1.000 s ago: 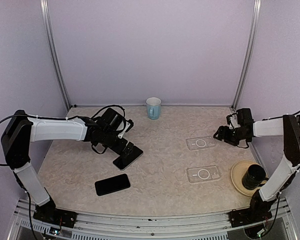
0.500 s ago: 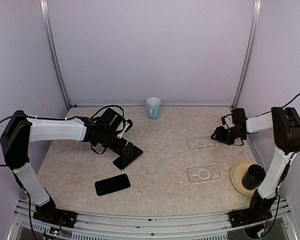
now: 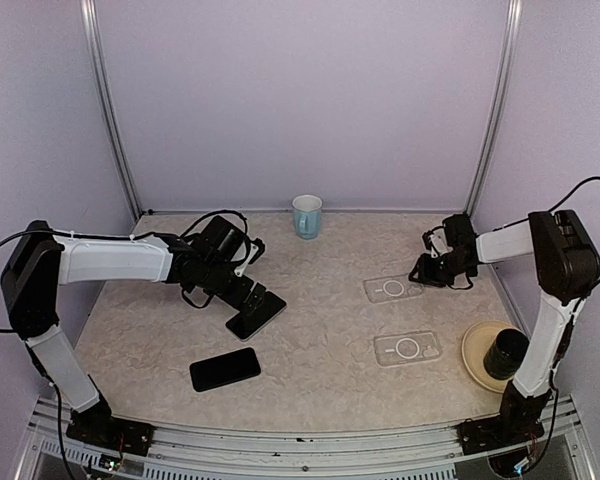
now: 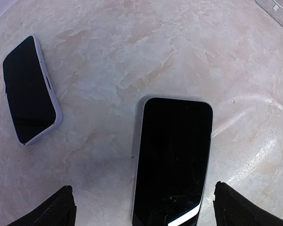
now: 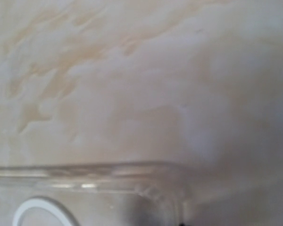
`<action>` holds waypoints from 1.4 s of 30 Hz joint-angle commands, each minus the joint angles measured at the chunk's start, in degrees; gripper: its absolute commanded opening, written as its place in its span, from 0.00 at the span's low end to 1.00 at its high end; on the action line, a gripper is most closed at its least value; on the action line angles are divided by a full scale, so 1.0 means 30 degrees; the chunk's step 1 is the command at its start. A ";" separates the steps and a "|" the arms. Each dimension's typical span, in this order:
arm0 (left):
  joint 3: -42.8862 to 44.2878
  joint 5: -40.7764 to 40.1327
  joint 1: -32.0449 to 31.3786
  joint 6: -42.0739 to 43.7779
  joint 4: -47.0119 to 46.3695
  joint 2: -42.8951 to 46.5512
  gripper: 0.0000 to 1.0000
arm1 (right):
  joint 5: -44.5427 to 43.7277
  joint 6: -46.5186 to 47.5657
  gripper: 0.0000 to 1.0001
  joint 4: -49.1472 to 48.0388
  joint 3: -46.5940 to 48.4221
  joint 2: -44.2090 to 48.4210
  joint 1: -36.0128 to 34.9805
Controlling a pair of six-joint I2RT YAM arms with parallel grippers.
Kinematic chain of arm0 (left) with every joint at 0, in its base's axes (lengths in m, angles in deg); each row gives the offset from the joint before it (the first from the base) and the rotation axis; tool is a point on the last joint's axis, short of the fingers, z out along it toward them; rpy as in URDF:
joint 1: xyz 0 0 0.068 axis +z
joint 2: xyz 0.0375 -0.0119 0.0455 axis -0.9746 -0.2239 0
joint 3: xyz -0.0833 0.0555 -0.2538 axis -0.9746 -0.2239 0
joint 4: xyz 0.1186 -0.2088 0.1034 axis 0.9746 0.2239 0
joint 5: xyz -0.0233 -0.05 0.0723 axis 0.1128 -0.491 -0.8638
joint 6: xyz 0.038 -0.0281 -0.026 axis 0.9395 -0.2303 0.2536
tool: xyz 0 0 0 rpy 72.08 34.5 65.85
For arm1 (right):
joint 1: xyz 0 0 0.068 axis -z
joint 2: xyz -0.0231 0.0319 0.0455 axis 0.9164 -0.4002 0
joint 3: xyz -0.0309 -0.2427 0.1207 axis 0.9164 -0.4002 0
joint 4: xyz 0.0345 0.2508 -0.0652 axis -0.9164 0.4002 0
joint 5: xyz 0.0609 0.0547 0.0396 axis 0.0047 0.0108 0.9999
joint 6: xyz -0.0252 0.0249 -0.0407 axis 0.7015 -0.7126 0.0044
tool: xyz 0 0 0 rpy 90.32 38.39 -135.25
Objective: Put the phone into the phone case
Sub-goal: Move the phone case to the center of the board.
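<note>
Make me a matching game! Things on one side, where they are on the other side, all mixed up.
Things:
1. blue mug
2. dark cup
3. far clear case
4. left gripper

Places:
A. on the tan plate
B. open, a finger on each side of a phone
C. by the back wall
D. beside the right gripper

Pairs: 1-C, 2-A, 3-D, 4-B
</note>
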 commanded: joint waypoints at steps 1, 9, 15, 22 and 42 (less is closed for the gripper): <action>0.0004 -0.0045 0.0173 -0.0006 0.0129 0.0537 0.99 | 0.0125 0.0148 0.32 0.0265 -0.0159 -0.0308 -0.1184; -0.0110 0.0634 0.0173 0.0501 0.0376 0.0473 0.99 | 0.0768 -0.0735 0.31 -0.0661 -0.0702 -0.0061 -0.3306; -0.0141 0.1934 0.0275 0.2265 0.1042 -0.0158 0.99 | 0.0605 -0.0542 0.47 -0.0352 -0.0759 0.0570 -0.3752; 0.0337 0.3855 0.0495 0.4023 0.1105 -0.1269 0.99 | -0.0114 0.0312 0.68 0.0435 -0.1450 0.3229 -0.3745; 0.1941 0.5036 0.1256 0.6115 0.1032 -0.4818 0.99 | 0.0317 0.0749 0.75 0.1489 -0.3042 0.9369 -0.3745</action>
